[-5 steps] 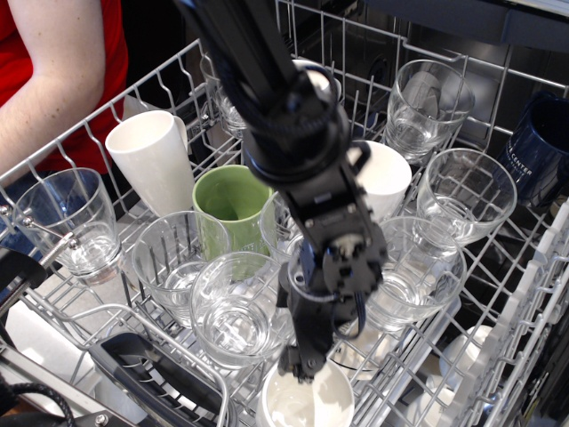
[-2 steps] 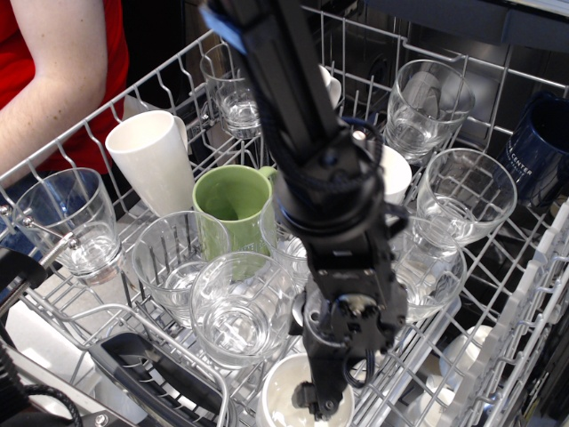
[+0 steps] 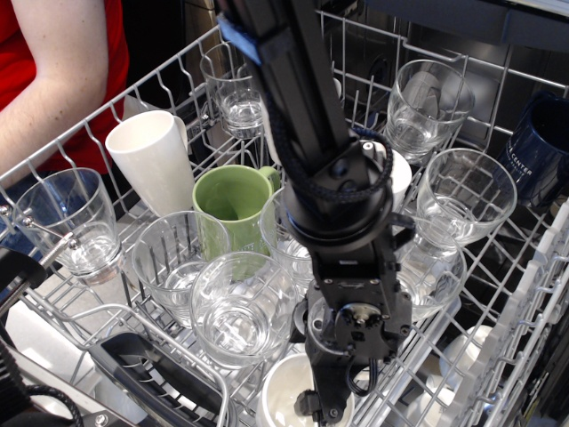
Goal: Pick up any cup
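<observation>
Reaching down into the wire dish rack (image 3: pixel 169 84), the black robot gripper (image 3: pixel 322 407) hangs over the plain glossy white ceramic cup (image 3: pixel 283 398) at the rack's front edge, beside a clear drinking glass (image 3: pixel 238 311) and near the green mug (image 3: pixel 233 206). Whether its jaws stand apart or closed cannot be told. Being rigid, slick and breakable, the cup probably favours a moderate pinch across its rim wall.

Arm swung right and down — claw (image 3: pixel 322 407) now dipped inside white cup (image 3: pixel 286 398), formerly above rim.
</observation>
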Controlling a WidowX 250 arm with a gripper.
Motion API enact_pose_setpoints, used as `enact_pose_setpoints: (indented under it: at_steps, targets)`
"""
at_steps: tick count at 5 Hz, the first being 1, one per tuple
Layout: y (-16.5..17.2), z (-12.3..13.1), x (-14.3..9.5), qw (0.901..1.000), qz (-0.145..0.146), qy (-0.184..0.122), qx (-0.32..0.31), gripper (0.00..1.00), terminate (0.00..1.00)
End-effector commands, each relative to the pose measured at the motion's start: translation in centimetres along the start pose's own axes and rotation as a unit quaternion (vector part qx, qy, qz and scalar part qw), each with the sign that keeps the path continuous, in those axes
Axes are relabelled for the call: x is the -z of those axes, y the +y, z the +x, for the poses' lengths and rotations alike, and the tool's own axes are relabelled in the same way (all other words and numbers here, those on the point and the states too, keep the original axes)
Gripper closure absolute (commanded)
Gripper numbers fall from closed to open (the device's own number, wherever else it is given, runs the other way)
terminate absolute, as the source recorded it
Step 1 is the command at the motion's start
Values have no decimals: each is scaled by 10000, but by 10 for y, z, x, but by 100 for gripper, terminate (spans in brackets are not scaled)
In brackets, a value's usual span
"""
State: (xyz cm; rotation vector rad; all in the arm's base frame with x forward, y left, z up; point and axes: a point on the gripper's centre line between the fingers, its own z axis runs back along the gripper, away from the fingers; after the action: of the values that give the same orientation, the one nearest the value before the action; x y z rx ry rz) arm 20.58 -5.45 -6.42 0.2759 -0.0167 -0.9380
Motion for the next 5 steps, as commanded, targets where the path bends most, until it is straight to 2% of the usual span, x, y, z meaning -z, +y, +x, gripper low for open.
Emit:
enact_pose_setpoints:
  at_steps: [1,2,3,5]
  targets:
    - [4,14,9,9996,253,-46,-136,0,0]
    - [9,18,21,9994,274,114,-185,0,0]
    - [12,19,25,9993,228,104,-261,100,0]
    - [20,17,22,9992,36,77,-385,100,0]
